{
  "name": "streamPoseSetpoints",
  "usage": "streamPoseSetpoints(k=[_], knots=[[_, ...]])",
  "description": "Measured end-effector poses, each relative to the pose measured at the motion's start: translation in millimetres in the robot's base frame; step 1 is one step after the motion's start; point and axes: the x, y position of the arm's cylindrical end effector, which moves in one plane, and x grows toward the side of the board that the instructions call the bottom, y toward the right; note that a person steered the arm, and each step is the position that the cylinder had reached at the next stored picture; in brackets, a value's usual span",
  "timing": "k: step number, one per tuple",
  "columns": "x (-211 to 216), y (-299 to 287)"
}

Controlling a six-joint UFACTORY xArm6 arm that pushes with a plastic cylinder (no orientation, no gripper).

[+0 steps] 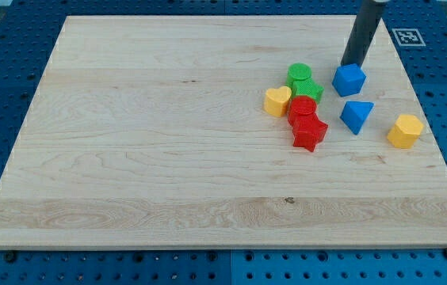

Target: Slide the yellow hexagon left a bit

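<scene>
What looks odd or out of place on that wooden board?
Nothing is damaged or spilled. The blocks crowd the view's right; the yellow hexagon sits apart near the board's right edge. My tip rests low against the back of the blue cube.

The rod [364, 32] runs out past the view's top edge. The green star [309, 88] partly hides the green cylinder [298, 74], and the red star [309, 133] overlaps the red cylinder [302, 108].

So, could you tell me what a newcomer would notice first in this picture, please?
A tight bunch of coloured blocks sits right of centre: a green pair, a red pair and a yellow heart. My tip stands at the back of the blue cube. The yellow hexagon lies alone at the far right.
</scene>
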Motion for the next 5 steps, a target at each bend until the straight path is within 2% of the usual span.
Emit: streamPoseSetpoints(k=[3, 4, 5], knots=[[32, 0], [32, 0], [14, 14]])
